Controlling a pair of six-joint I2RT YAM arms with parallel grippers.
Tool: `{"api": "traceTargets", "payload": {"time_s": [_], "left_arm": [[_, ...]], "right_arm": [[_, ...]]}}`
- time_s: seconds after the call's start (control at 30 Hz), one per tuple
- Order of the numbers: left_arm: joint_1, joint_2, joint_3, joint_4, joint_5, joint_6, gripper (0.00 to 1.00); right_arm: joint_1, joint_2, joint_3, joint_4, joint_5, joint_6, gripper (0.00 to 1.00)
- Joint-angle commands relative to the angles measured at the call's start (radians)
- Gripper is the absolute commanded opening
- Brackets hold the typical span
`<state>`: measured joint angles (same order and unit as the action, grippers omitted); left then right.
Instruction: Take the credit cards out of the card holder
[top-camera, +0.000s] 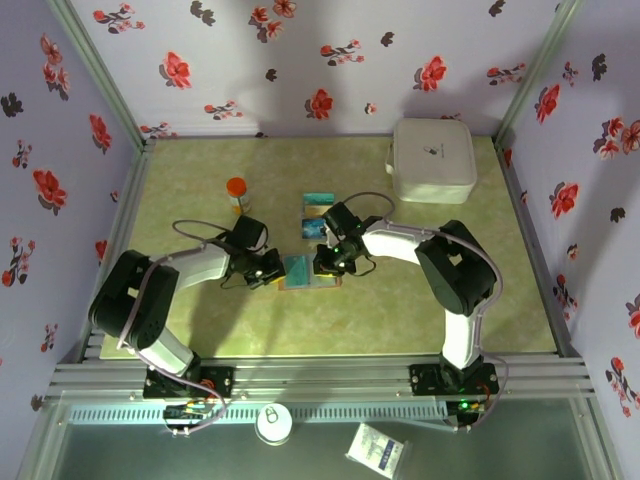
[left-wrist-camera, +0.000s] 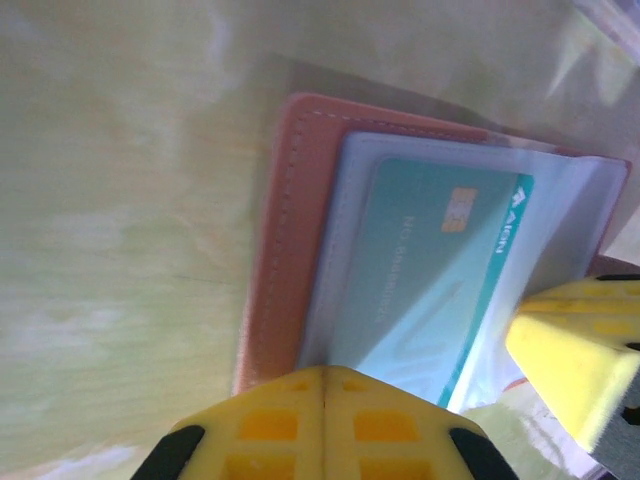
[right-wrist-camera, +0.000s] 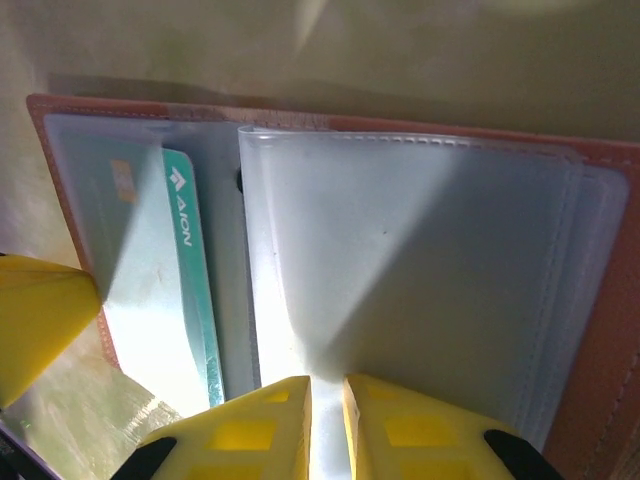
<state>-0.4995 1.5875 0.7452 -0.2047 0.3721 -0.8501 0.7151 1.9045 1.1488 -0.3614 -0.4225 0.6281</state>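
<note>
The card holder (left-wrist-camera: 272, 250) has a matt tan leather cover with a stitched edge, and its sleeves (right-wrist-camera: 420, 260) are clear, glossy plastic that catches glare. The teal card (left-wrist-camera: 430, 270) looks like smooth plastic, and the table (left-wrist-camera: 120, 200) is a smooth, faintly shiny marbled sheet.

We count holder (top-camera: 300, 272): one. Card (left-wrist-camera: 430, 270) inside it: one, teal. Loose cards (top-camera: 317, 213) beyond holder: three by our count (teal, tan, blue), though small, so not certain. Clear sleeves (right-wrist-camera: 410, 280) in holder: at least two. Bottle (top-camera: 237, 193): one. White box (top-camera: 432, 160): one. Arms: two, left arm (top-camera: 190, 265) and right arm (top-camera: 420, 245).
</note>
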Motion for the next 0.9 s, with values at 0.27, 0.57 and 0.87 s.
{"api": "traceTargets", "payload": {"time_s": [0.27,0.57,0.87], "left_arm": [[0.013,-0.069,0.086,-0.14,-0.032,0.075,0.06],[0.012,0.008,0.129,-0.134,-0.03,0.102,0.02],[0.013,0.055,0.123,-0.108,-0.03,0.108,0.0]], "right_arm": [[0.017,-0.061,0.059,-0.101,0.05,0.018,0.2],[0.02,-0.037,0.07,0.024,-0.031,0.088,0.2],[0.033,0.033,0.107,0.062,-0.076,0.102,0.23]]}}
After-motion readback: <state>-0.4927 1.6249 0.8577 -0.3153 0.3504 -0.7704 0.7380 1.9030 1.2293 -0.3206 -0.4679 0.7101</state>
